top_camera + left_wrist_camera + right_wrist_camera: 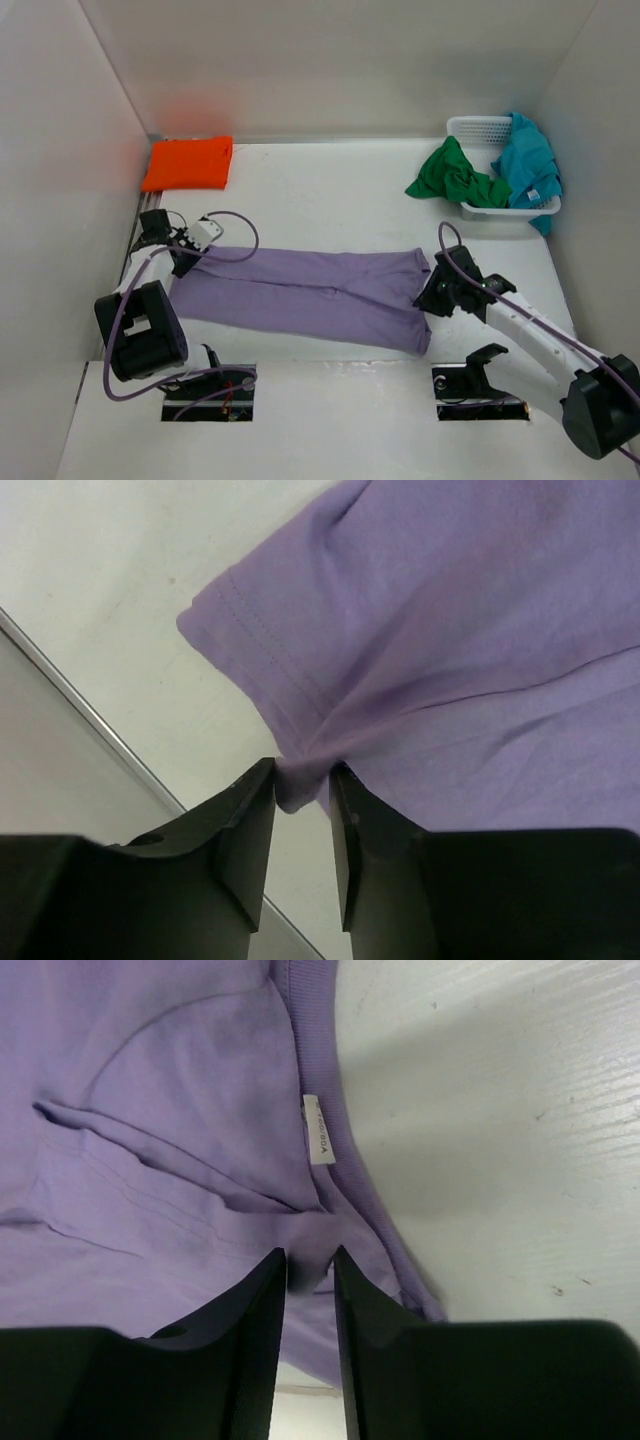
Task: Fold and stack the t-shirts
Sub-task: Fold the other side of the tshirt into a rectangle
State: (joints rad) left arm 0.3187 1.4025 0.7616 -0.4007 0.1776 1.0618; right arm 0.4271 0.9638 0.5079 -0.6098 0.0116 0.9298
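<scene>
From above, the lavender t-shirt (310, 290) lies stretched across the surface (330, 190) between the left tool (186, 263) and the right tool (430, 292). The orange t-shirt (190, 163) sits folded at the far left corner. The green t-shirt (455, 178) and teal t-shirt (528, 165) spill over the basket (470, 128).

Left wrist: narrow jaws pinch a pucker of lavender hem.

Right wrist: the jaws stand slightly apart at the collar, near the label (319, 1130); I cannot tell whether they grip.

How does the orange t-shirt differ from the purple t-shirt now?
The orange t-shirt is folded into a compact rectangle; the purple t-shirt lies stretched out long. The orange t-shirt sits in the far left corner; the purple t-shirt lies toward the near side. No claw is at the orange t-shirt; the left claw and the right claw are at the purple t-shirt's ends. Both are plain and rest on the table.
</scene>
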